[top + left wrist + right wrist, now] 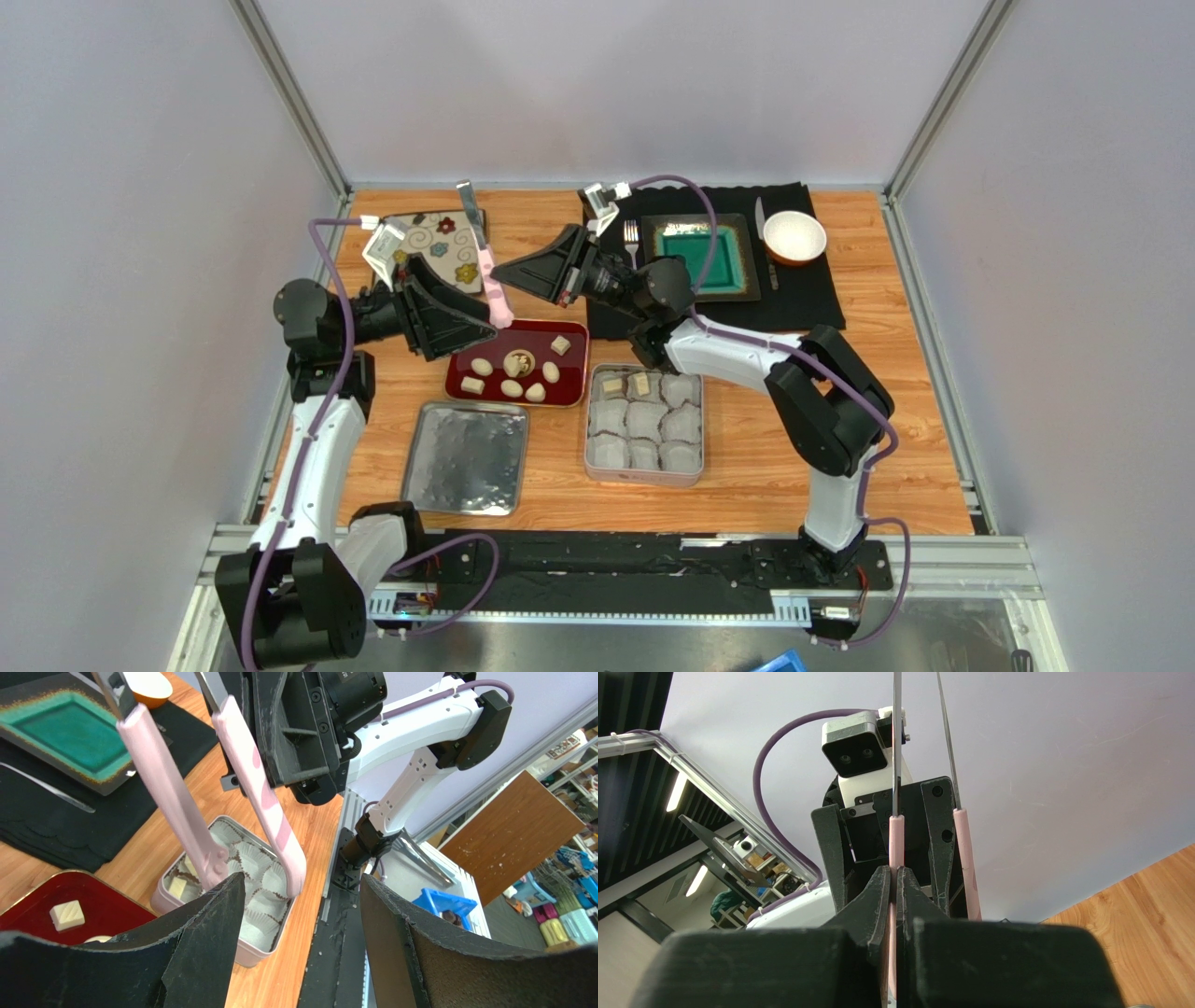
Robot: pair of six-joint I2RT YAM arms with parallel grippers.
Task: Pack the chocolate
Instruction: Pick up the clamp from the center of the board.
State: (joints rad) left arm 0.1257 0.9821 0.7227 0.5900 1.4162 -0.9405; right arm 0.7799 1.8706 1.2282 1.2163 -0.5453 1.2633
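Observation:
Several cream chocolate pieces lie in a red tray mid-table; one square piece shows in the left wrist view. Two more sit in paper cups at the back of a silver tin. Pink-tipped tongs hang above the tray's back left, tips pointing down. My right gripper is shut on one pink arm; the other arm stands free. My left gripper is open just below the tongs' tips, with nothing between its fingers.
The tin's lid lies left of the tin, near the front. A black mat holds a green square plate, a white bowl and cutlery at the back right. A patterned plate sits at the back left.

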